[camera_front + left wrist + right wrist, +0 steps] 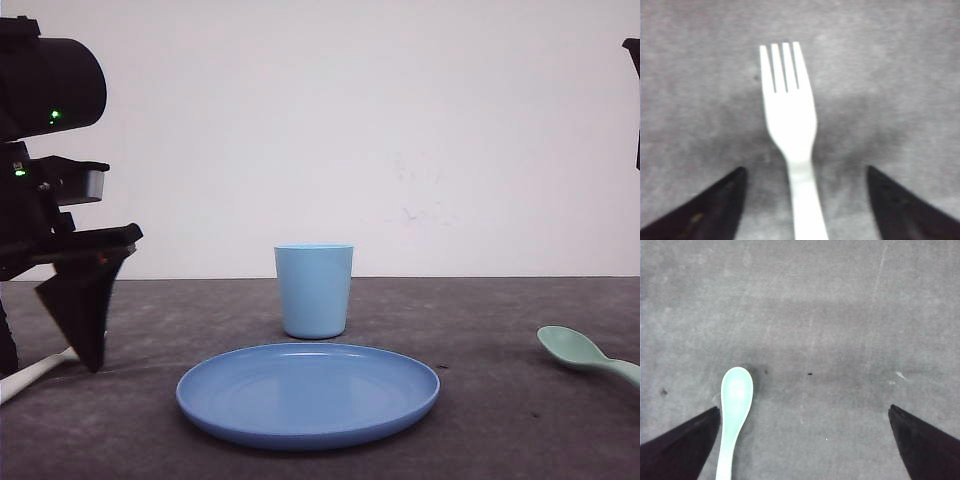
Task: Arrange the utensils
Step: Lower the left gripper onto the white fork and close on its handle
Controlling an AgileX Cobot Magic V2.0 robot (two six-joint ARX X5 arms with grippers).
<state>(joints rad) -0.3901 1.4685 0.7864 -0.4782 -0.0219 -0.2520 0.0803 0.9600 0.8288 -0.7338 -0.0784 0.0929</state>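
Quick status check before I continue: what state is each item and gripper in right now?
fork: lying flat on the table, ungrasped, handle between the open fingers
spoon: lying on the table, bowl up, ungrasped
cup: upright behind the plate, contents not visible
plate: flat on the table, nothing on it
left gripper: open, straddling the fork handle
right gripper: open, spoon near one finger

plain white wall behind, faint scuffs mid-right; dark grey matte tabletop, lightly scratched and speckled up close; even diffuse light, soft shadows; no harsh glare
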